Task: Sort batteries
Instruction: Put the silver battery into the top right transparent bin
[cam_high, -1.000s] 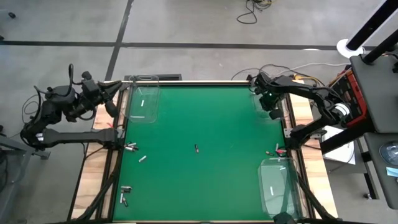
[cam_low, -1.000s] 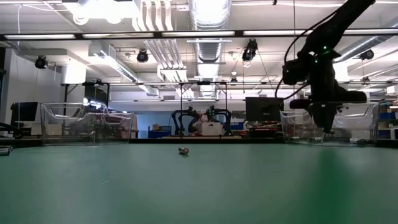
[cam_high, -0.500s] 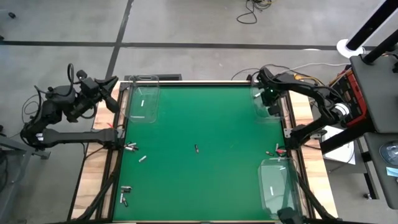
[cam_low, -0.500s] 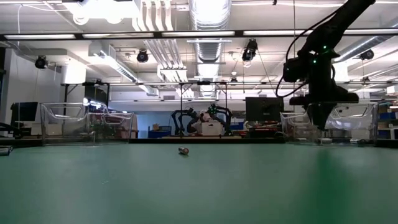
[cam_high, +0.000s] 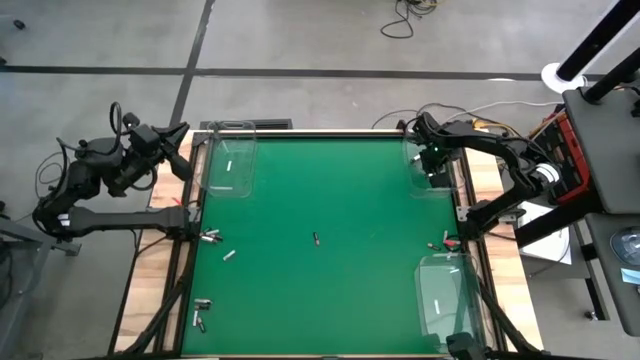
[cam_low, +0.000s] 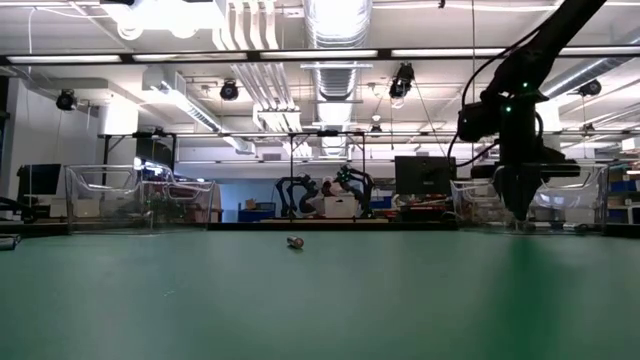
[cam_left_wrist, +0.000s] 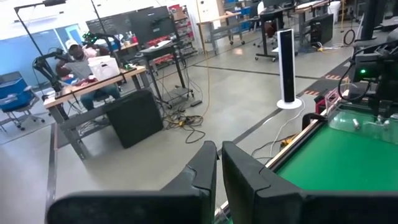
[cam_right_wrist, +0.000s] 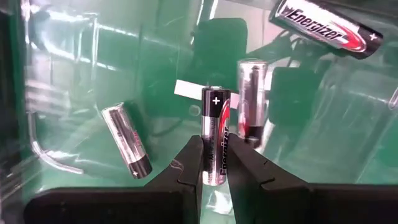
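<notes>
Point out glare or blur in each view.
Right wrist view: reflections in the clear tray double the batteries; the held battery in the right claw stays sharp. Low view: bright ceiling lights flare. Left wrist view: the left claw looks soft.

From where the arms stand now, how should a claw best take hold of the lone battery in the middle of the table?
Come straight down on the lone battery and pinch its round sides at mid-length. It lies flat on the table, apart from everything else.
</notes>
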